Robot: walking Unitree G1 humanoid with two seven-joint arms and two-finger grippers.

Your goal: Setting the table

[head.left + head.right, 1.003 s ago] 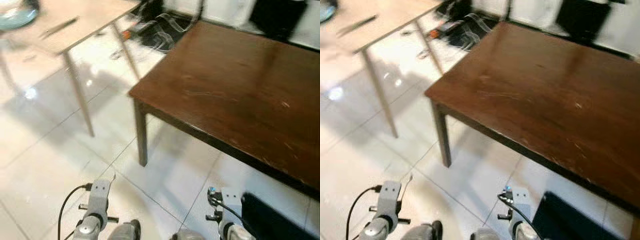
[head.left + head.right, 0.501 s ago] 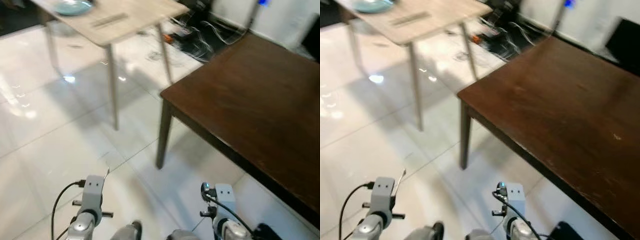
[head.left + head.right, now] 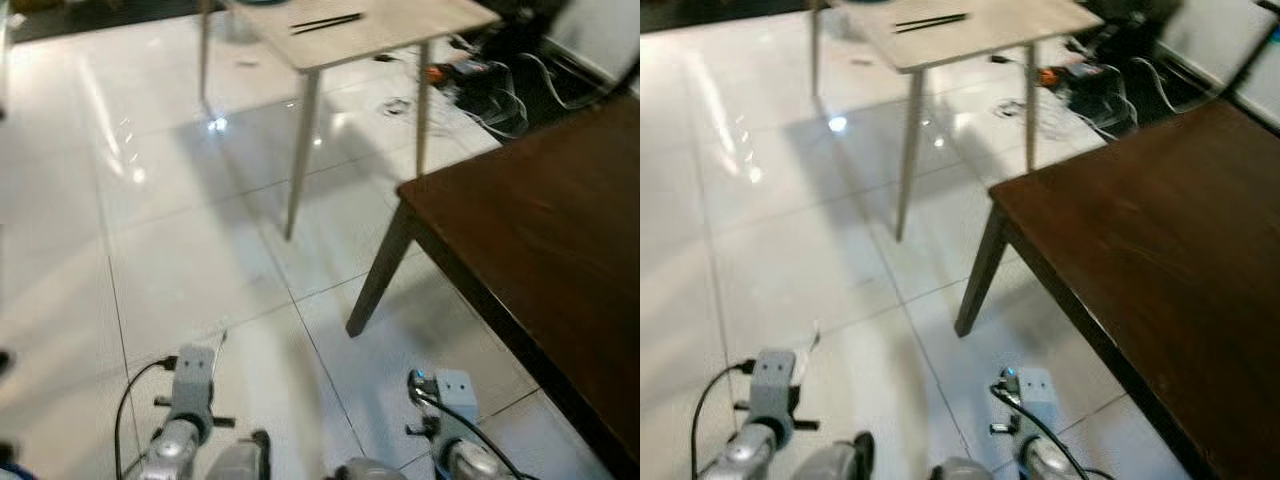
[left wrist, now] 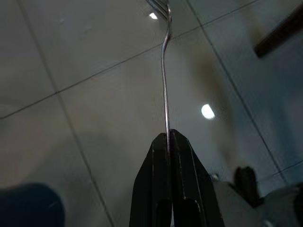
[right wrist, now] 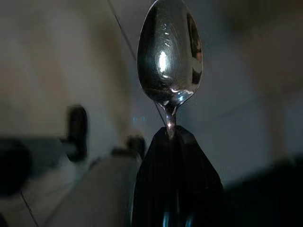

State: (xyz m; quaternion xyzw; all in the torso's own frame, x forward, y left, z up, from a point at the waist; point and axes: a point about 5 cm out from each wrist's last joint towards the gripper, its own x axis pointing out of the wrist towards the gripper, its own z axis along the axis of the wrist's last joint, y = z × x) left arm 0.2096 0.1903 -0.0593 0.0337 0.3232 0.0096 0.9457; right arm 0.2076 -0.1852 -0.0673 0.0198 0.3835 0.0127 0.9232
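Left end effector (image 4: 168, 137) clamping together on thin handle of fork (image 4: 164, 80), tines pointing away over white tiled floor (image 3: 180, 250). Right end effector (image 5: 171, 135) gripping spoon (image 5: 169, 52) at the neck, bowl standing clear beyond the fingertips. Both arms hanging low over the floor, apart from either table. Dark wooden table (image 3: 540, 240) sitting to the right, bare. Light table (image 3: 390, 25) standing farther off, carrying dark chopsticks (image 3: 325, 21). Cables (image 3: 480, 80) lying tangled on floor behind.
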